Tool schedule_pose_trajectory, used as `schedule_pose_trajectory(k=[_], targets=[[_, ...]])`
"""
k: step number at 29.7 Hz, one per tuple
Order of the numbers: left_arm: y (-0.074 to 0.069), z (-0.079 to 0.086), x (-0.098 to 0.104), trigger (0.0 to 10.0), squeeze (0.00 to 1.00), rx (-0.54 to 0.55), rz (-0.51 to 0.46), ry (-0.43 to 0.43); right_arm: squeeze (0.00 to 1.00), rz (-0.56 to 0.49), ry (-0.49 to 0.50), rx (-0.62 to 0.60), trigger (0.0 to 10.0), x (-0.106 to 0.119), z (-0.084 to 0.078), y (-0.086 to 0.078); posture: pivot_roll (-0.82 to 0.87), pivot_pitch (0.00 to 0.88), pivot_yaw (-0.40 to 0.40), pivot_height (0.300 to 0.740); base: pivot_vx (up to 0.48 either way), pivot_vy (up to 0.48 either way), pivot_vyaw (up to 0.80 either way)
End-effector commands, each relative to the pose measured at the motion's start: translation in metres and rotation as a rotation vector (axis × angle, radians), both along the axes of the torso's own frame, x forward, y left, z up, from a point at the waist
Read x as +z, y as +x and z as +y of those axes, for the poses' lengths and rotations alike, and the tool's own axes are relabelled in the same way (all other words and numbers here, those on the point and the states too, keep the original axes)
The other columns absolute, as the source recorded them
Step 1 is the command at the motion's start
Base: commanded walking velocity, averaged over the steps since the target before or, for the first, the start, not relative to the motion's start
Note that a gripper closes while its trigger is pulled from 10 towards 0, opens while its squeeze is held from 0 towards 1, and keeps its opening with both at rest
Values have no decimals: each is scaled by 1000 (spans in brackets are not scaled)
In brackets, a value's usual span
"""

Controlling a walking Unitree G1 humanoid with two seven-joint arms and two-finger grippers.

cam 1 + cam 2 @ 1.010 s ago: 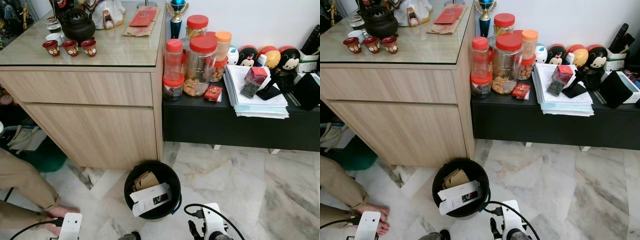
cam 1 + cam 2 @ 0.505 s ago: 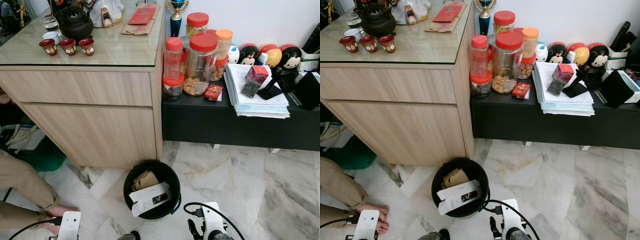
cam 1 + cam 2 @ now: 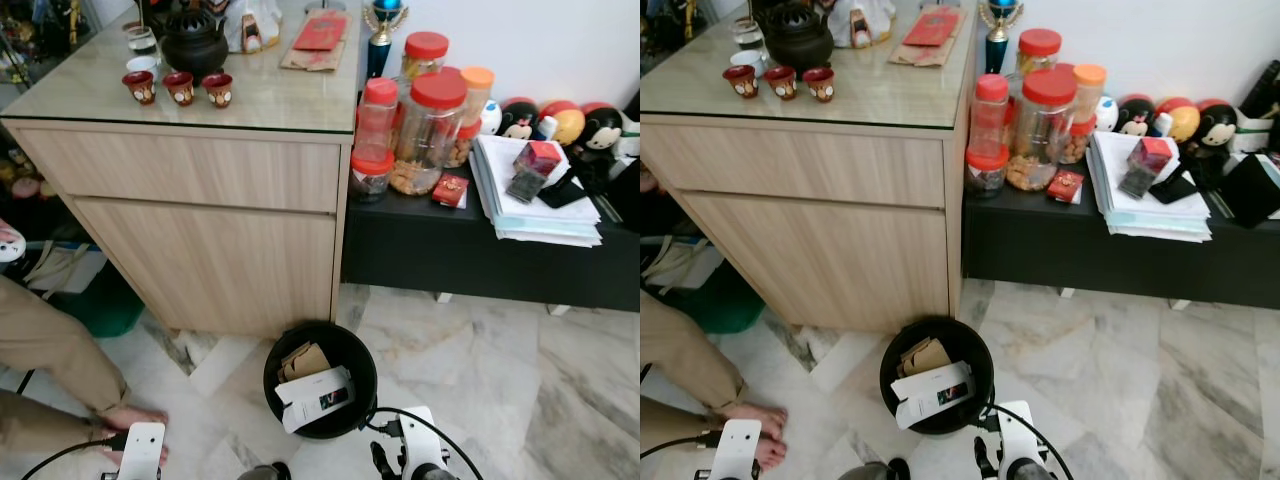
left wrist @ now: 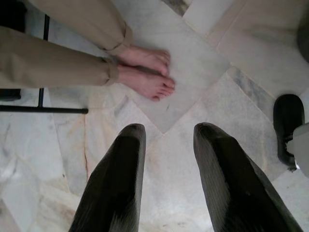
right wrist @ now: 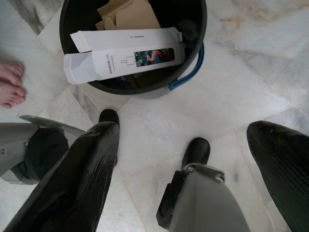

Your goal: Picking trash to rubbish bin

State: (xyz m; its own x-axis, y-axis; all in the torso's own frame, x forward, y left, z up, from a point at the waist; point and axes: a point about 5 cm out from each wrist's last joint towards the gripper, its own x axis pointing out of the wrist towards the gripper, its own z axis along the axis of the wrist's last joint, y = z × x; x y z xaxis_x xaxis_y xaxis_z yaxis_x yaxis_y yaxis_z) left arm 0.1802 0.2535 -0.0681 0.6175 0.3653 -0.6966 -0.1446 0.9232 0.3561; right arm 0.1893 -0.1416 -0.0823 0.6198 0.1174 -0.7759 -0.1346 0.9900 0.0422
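On pale marble floor (image 3: 480, 380) at the robot's feet: left gripper (image 4: 166, 145) hanging low, its two black fingers (image 4: 120, 179) spread apart and empty over bare tile, near a seated person's bare feet (image 4: 145, 72) and tan trouser legs (image 3: 45, 350). Right gripper (image 5: 183, 154) likewise spread wide, holding nothing, poised just short of the black rubbish bin (image 3: 365, 395). Robot's own dark feet and silver leg partly blocking the lower part of the right wrist view. Inside the bin, a long white carton (image 5: 125, 53) lying across the opening on a slant, long axis running rim to rim, one end flap open, printed face up; small lettering too fine to read in the head views. Brown cardboard (image 5: 130, 14) tucked behind the carton, mostly covered. Blue handle (image 5: 193, 67) curving along the bin's outer wall. Bin standing against the corner of a light wooden cabinet (image 3: 210, 230), beside a low black shelf (image 3: 480, 250). On the cabinet's glass top, three small red cups (image 3: 180, 88) and a dark teapot (image 3: 192, 45), cut off at the frame's upper edge. On the shelf, red-lidded jars (image 3: 425, 130), a stack of papers (image 3: 540, 185) and round figurines (image 3: 560, 120) against the white wall.
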Motion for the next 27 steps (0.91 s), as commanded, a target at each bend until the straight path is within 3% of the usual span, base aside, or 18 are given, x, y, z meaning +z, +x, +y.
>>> schedule_pose_trajectory(k=[1, 20, 27], targets=[[-7, 1, -3, 10000, 0, 12, 25, -8, 0, 16, -3, -13, 10000, -2, -2, -4, 127, 153, 21, 728, 0, 0, 0], [-5, -2, -3, 10000, 0, 16, 19, -19, 0, 24, -5, -10, 10000, -3, -3, -5, 126, 152, 17, 728, 0, 441, 0], [-3, -3, -3, 10000, 0, 6, 15, -17, 0, 18, -5, -11, 10000, -2, -3, -3, 125, 148, 14, 728, 0, 0, 0]])
